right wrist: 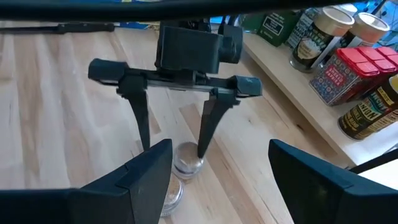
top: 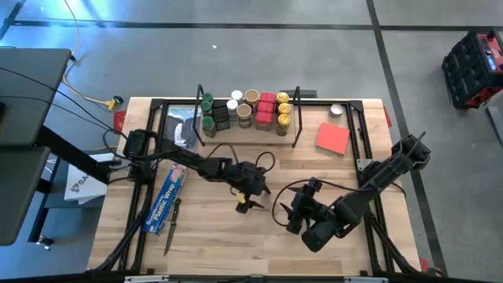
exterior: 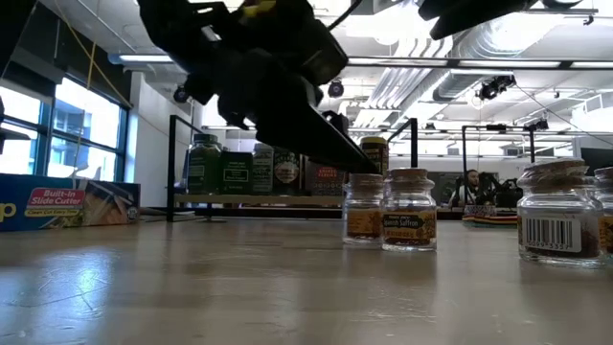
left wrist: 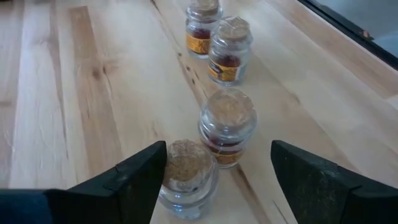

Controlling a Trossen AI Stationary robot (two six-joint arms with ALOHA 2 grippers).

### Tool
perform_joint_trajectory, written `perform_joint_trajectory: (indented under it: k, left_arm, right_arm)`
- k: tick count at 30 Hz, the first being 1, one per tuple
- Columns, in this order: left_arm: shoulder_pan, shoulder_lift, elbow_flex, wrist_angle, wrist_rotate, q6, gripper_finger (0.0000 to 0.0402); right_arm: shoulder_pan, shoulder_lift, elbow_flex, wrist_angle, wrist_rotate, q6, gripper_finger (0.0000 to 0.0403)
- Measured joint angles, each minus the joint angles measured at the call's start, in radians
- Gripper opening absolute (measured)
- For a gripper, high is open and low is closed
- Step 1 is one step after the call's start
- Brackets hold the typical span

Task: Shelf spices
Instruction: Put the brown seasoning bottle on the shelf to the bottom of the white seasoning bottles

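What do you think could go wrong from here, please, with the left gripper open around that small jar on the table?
1. The left gripper stands open astride a tiny cork-topped jar; a fingertip looks very close to it and could tip it.
2. A second small jar stands right beside the first in the left wrist view, so a finger might knock it.
3. The right gripper hovers open nearby, so the arms might clash.

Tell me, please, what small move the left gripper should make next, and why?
Probably a slight sideways shift to centre the nearest cork-topped jar: the left gripper is open, but that jar sits close against one finger, with a second jar just beyond. The right gripper waits nearby.
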Motion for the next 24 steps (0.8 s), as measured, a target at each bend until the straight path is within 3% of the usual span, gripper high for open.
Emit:
perform_joint_trajectory:
  k: [21,24]
  left_arm:
    - [0.006,0.007,0.005,0.076,-0.118,0.089,0.0289]
    - [0.018,0.009,0.005,0.085,-0.098,0.095,0.0289]
  right_arm:
    - [0.007,0.000,0.000,-0.024,0.018,0.024,0.0261]
    - [0.007,0.000,0.000,-0.023,0.018,0.024,0.0261]
